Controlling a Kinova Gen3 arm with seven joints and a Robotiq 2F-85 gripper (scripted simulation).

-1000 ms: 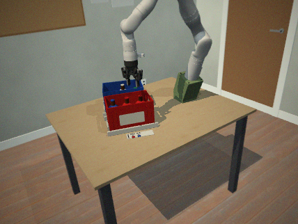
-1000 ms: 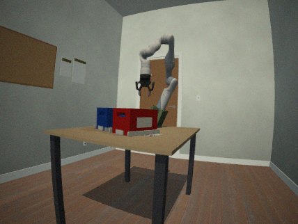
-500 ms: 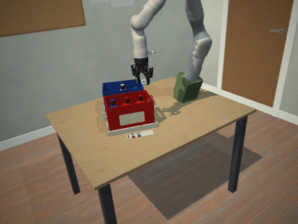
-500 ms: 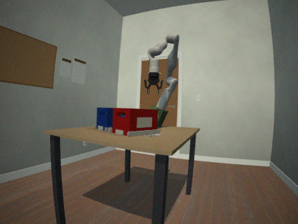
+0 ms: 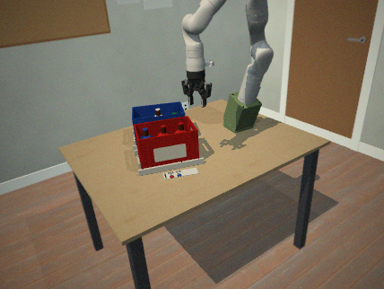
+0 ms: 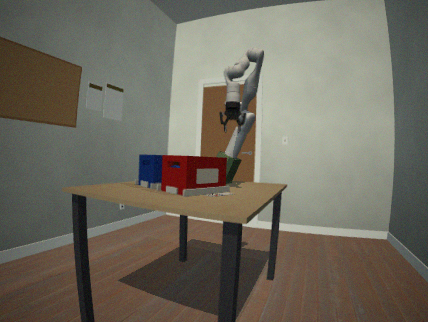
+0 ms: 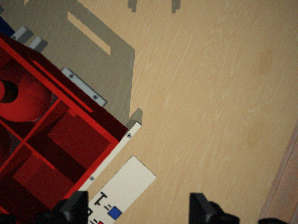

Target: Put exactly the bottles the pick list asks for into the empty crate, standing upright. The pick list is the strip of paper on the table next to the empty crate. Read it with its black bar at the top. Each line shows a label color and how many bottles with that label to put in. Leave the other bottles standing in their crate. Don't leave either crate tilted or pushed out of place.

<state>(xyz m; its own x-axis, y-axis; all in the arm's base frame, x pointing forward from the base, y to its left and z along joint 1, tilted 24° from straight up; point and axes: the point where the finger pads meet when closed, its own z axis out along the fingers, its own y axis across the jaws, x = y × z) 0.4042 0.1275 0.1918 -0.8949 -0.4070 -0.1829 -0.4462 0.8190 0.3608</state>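
Observation:
The red crate (image 5: pixel 167 141) stands near the middle of the table, with the blue crate (image 5: pixel 154 112) right behind it. In the red crate's back row I see a blue-topped bottle (image 5: pixel 145 132) and two red-topped bottles (image 5: pixel 162 129) (image 5: pixel 180 126). One white-capped bottle (image 5: pixel 158 111) stands in the blue crate. The pick list (image 5: pixel 180 173) lies in front of the red crate; it also shows in the wrist view (image 7: pixel 120 192), with a blue square on it. My gripper (image 5: pixel 196 100) hangs open and empty high above the table, to the right of the crates. The wrist view shows its fingers over the red crate's corner (image 7: pixel 45 135) and bare table.
The arm's green base (image 5: pixel 242 111) stands at the table's back right. A pale frame (image 5: pixel 170 166) lies under the red crate. The table's front edge shows at the right of the wrist view.

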